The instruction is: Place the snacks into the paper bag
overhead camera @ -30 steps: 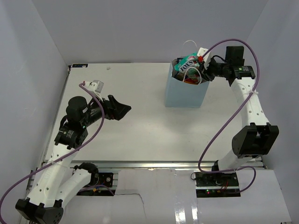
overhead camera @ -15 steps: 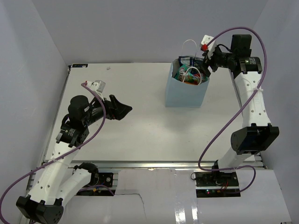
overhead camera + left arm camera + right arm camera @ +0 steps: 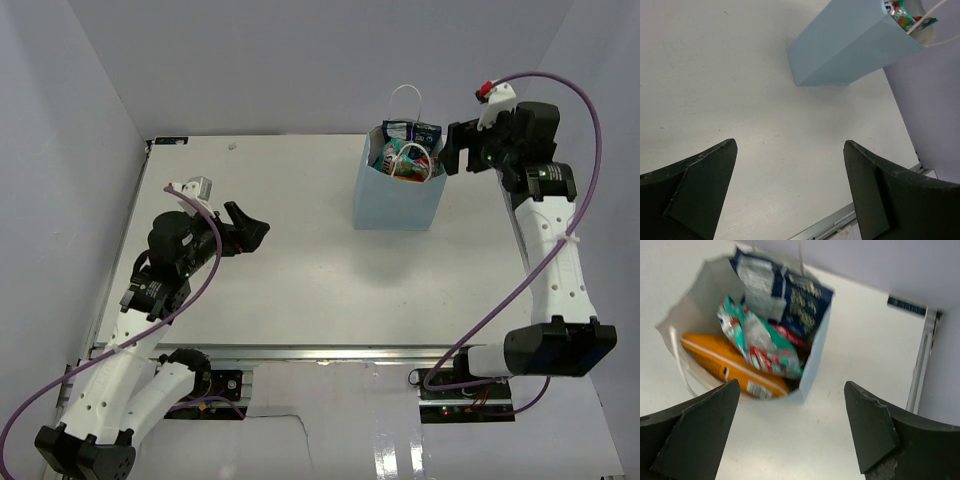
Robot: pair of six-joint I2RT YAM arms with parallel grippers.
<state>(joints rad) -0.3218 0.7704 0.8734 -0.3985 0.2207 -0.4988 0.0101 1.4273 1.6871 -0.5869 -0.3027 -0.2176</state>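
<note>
On near left of desk [image 3: 300,280]: left gripper [image 3: 250,228] hovered over bare surface, jaws spread wide, nothing between them. Farther back, right of centre: light-blue paper bag [image 3: 395,203] stood upright, white cord handle [image 3: 405,95] looped above rim. Inside bag: orange chip bag [image 3: 730,367] along one wall, teal packet [image 3: 762,342] beside it, dark blue packets [image 3: 800,302] upright behind, red wrapper [image 3: 790,334] partly hidden. Just beside bag's right rim: right gripper [image 3: 460,152], raised, jaws spread, empty.
</note>
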